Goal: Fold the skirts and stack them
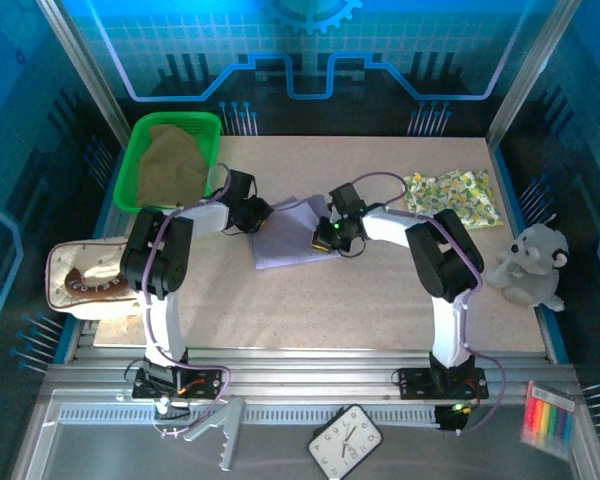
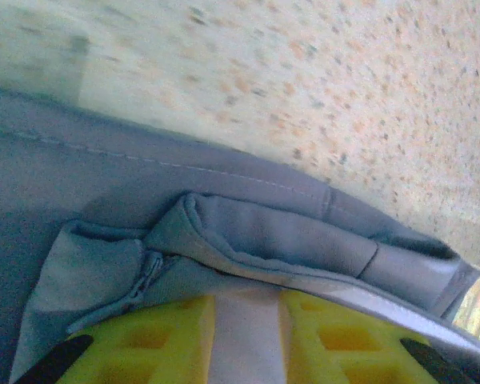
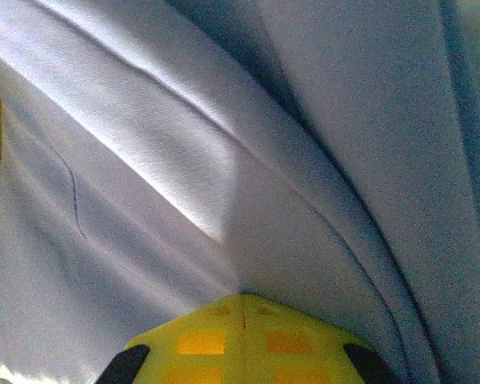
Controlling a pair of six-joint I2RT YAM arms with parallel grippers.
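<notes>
Holds the left hand part open over a rolled hem of the purple skirt (image 2: 248, 232), a strip of pale cloth showing between its yellow fingers (image 2: 152, 344). Seen from above, keeps to the skirt's left edge with the left hand (image 1: 254, 214), near the far corner.

Clamps the right hand (image 3: 244, 312) tight, yellow tips pressed together. Creases in the purple cloth run straight into those tips, so gripping a thin pinch of it. Seen from above, sits on the skirt's right edge with the right hand (image 1: 327, 236), across from the left one.

Between the two hands: the purple skirt (image 1: 285, 245), spread mostly flat on the middle of the table (image 1: 360, 310).

- To the right of the purple skirt and a little farther back, well apart: the yellow flowered skirt (image 1: 452, 195), lying flat.
- To the left and farther back: a green basket (image 1: 130, 170) with the olive-tan skirt (image 1: 172, 165) bunched inside.
- To the left and nearer, at the table's edge: a beige pouch (image 1: 85, 280) with brown trim.
- Far to the right, past the yellow flowered skirt: a pale plush toy (image 1: 528, 265).
- In front of the purple skirt, beyond the table's near edge: a small clock (image 1: 345, 440) lying face up.
</notes>
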